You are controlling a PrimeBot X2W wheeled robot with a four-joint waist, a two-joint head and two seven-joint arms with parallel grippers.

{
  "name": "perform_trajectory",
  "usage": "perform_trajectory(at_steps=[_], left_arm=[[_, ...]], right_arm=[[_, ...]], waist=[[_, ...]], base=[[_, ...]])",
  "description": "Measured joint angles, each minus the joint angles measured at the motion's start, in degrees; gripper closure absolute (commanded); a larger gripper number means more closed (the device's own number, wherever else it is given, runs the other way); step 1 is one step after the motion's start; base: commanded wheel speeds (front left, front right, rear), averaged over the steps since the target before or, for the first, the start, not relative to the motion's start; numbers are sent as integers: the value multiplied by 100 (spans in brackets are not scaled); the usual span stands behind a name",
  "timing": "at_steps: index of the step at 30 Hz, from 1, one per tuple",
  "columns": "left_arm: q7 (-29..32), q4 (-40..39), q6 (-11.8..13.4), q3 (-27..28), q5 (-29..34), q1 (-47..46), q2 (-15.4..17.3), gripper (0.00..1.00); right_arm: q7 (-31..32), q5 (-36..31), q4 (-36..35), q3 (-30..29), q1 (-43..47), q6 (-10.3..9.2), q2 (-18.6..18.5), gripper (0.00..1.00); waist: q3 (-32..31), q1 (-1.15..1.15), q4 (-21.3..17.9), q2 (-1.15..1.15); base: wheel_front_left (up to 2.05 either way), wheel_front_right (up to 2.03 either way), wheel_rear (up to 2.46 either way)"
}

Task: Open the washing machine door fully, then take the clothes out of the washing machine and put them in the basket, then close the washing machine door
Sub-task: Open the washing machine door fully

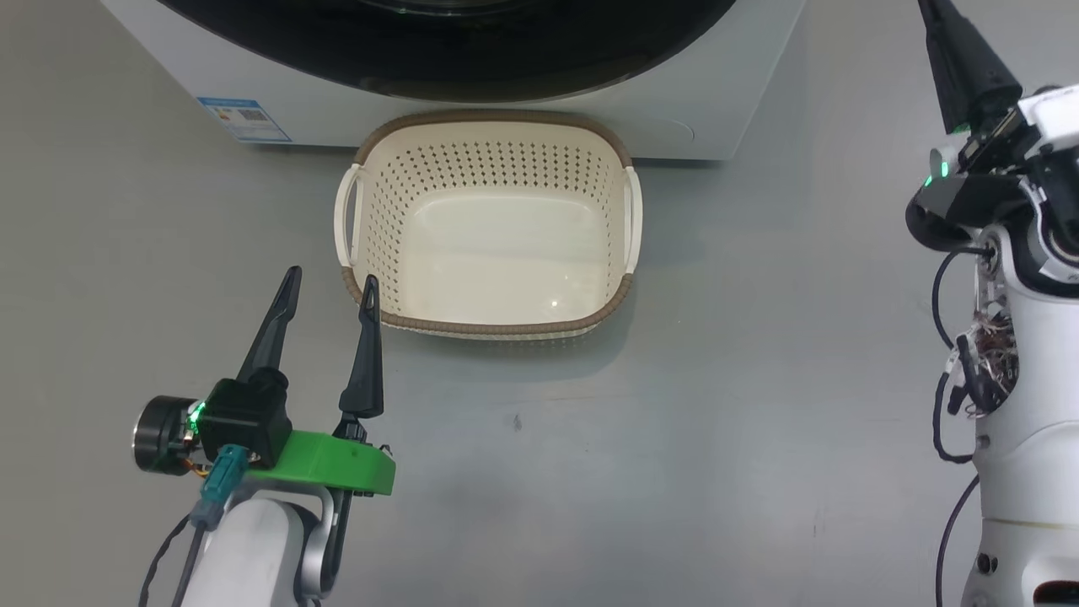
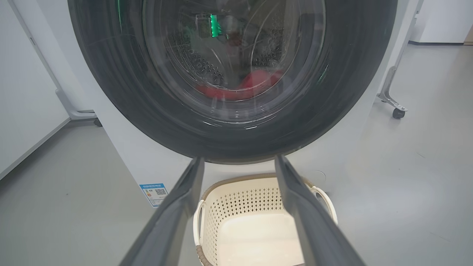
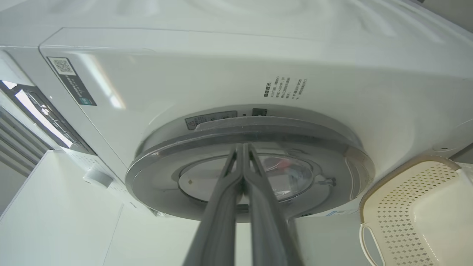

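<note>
L gripper [image 1: 331, 276] jaws are held wide apart, w/ nothing btwn them. In the head view its fingertips are seen at the near-left corner of the basket [image 1: 497, 115], the inner tip overlapping the brown rim; contact can't be judged. In the L wrist view the two fingers [image 2: 173, 214] are spread so that the basket's cream, hole-patterned wall [image 2: 236, 203] is framed btwn them. R gripper [image 3: 242, 147] jaws are pressed shut, finger against finger, w/ nothing gripped. In the head view that arm is raised well off to the basket's right. In the R wrist view the closed tips are laid across the glass of the washing machine door [image 3: 155, 177], up toward its rim, w/ the basket's handle side seen at lower right. Whether the tips touch the door can't be told. The door is seen shut flat against the washing machine [image 2: 122, 147], directly behind and above the basket. The clothes [image 2: 255, 83] are seen as a red heap behind the glass, low in the drum, above and beyond the basket's far rim. A blue label sticker [image 1: 244, 118] is stuck on the machine front, off the basket's far-left corner. The basket is set on grey floor [image 1: 674, 421], its far rim close against the machine's base.
</note>
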Motion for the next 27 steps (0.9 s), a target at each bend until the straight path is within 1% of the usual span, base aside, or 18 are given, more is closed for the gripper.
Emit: perform_trajectory(at_steps=[4,9,16,21,27], left_arm=[[0,0,-4,-47,46,-91,-19,0],[0,-1,-53,-122,58,-220,-46,0],[0,-18,-59,-223,58,-316,-64,0],[0,-40,-66,-289,58,-405,-78,0],[0,-41,-103,-379,57,-458,-90,0]], right_arm=[[305,129,32,-19,-414,-188,-86,100],[490,134,138,-49,-860,-349,-377,100],[746,65,347,76,-1450,-638,-554,100],[881,9,491,120,-1816,-745,-732,100],[1031,-78,715,191,-2150,-804,-899,100]], waist=[[161,0,84,0],[296,0,228,0],[446,0,416,0],[555,0,553,0],[668,0,737,0]], base=[[0,0,0],[0,0,0],[0,0,0],[0,0,0],[0,0,0]])
